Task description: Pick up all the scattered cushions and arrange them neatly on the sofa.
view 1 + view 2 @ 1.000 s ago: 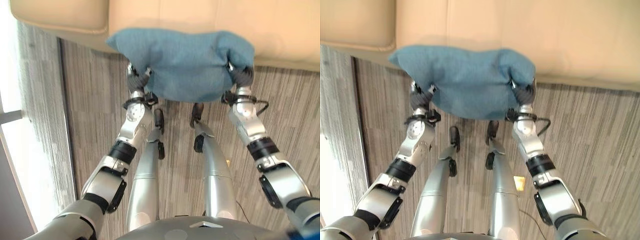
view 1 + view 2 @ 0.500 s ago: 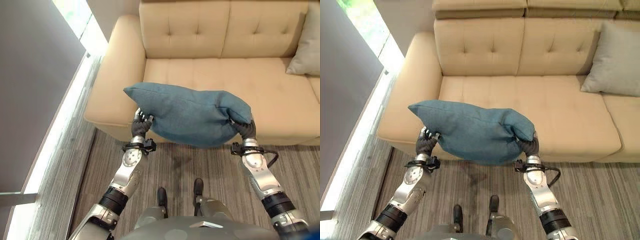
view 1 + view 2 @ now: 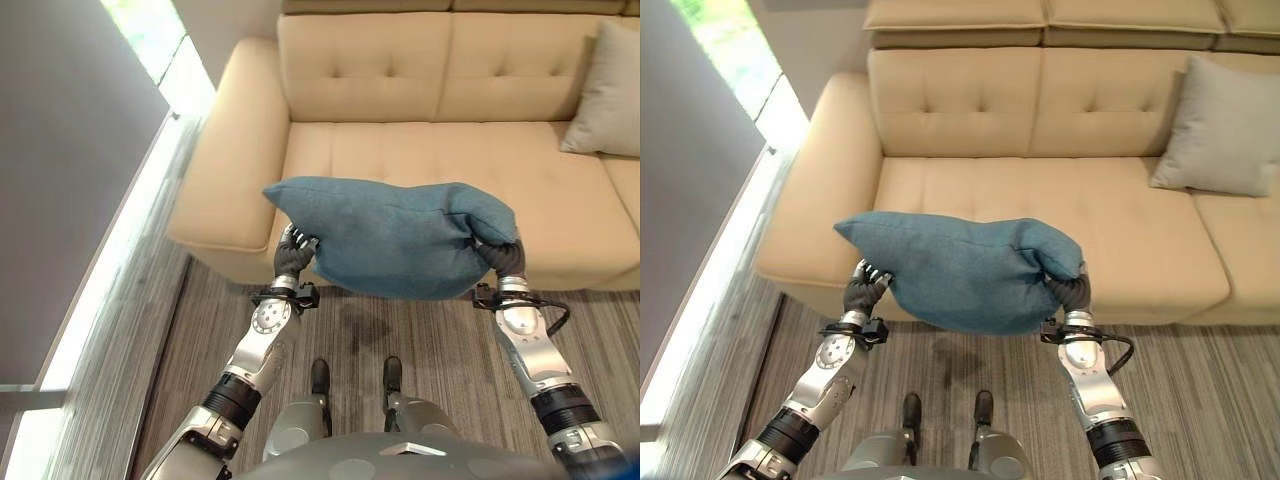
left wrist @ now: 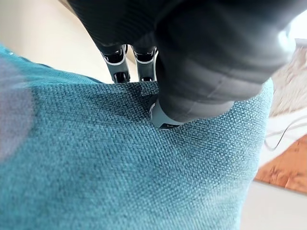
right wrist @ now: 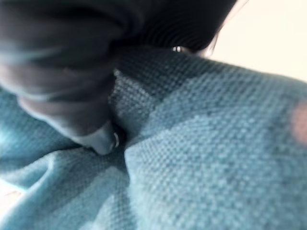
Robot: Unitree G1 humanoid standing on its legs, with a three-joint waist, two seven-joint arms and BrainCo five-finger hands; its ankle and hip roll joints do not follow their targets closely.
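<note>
A blue cushion [image 3: 965, 270] hangs in the middle of the head views, held off the floor between the robot's two hands, in front of the front edge of the beige sofa [image 3: 1060, 190]. The left hand [image 3: 866, 290] grips the cushion's lower left end, its fingers [image 4: 117, 62] curled into the woven cloth and the thumb pressing a dent in it, as the left wrist view shows. The right hand [image 3: 1072, 291] is clamped on the cushion's right end, where the fabric bunches into a fold over the dark ribbed cover; in the right wrist view the thumb digs into a crease of the blue cloth [image 5: 192, 158]. The cushion sags between the two grips, its left corner pointing out toward the sofa's rounded armrest [image 3: 225, 150]. The sofa fills the upper part of the head views, with button-tufted back panels and a bare seat behind the cushion. A grey cushion [image 3: 1220, 130] leans against the sofa back at the upper right. Striped grey carpet [image 3: 960, 350] covers the floor below. No writing or label can be read on any of the cloth.
</note>
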